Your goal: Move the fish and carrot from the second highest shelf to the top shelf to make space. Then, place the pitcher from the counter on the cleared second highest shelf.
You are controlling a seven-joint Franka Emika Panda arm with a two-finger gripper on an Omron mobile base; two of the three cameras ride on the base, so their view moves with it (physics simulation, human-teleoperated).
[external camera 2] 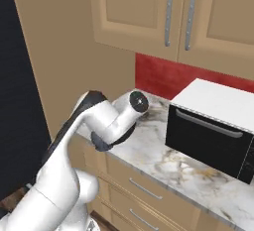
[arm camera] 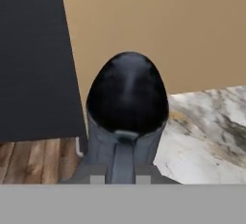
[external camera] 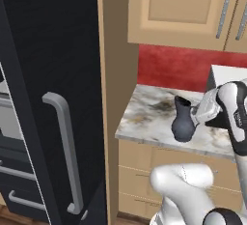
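Pitcher [external camera: 183, 121] on the counter [external camera: 144, 118], near its left end; gripper [external camera: 197, 116] pinched on the handle side. Judged rigid, bottom-heavy, smooth; best lifted by the handle.

Gripper [external camera: 194, 116] on pitcher [external camera: 183, 120], counter [external camera: 144, 115].

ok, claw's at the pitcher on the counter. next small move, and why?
Probably a short straight lift. The claw looks shut on the handle of the pitcher, which stands upright on the counter near its left edge, beside the tall wood panel next to the fridge. Raising it first should clear the countertop before any swing toward the fridge.
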